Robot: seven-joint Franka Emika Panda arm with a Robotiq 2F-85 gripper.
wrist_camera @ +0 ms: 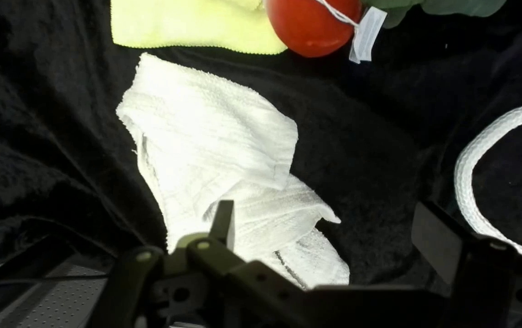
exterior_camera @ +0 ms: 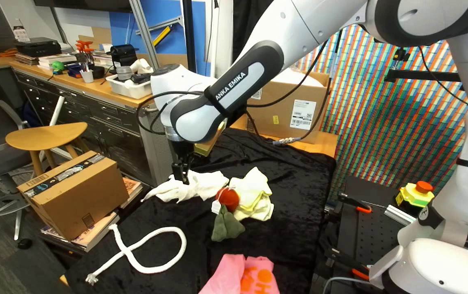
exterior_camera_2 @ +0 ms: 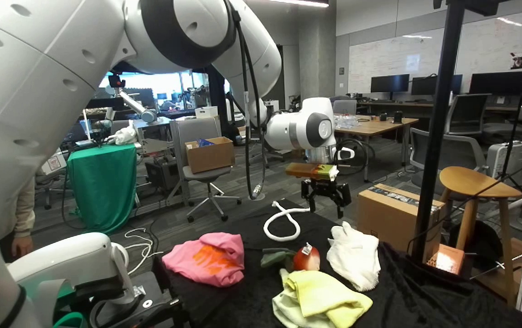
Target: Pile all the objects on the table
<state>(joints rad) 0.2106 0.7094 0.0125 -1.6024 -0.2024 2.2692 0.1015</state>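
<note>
- Objects [exterior_camera: 229, 199]: all on the black table [exterior_camera: 295, 232], loosely grouped, no real pile yet.
- White cloth [exterior_camera_2: 355, 255]: crumpled, near the red item [exterior_camera_2: 305, 262]; loose folds probably make it easy to pinch.
- Gripper [exterior_camera_2: 326, 211]: jaws wide apart, nothing between them, hanging above the table in an exterior view. Likely that wide so it can straddle a bunch of fabric when it goes down.
- Wrist view: one finger [wrist_camera: 224, 223] over the white cloth, the other past its edge, on the side of the rope [wrist_camera: 463, 173]. From here, white cloth looks like the next pick; no contact that I can make out.
- Yellow cloth [exterior_camera_2: 329, 296]: folded over, red item right at its edge; touching or just beside, can't tell. Sensible pile base, I'd guess, being low and wide.
- Pink cloth [exterior_camera_2: 206, 259]: off on its own, well apart from the others. Probably wants a separate carry.
- Watch: soft fabric may slip; a trailing corner could drag the red item, which looks round enough to roll.
</note>
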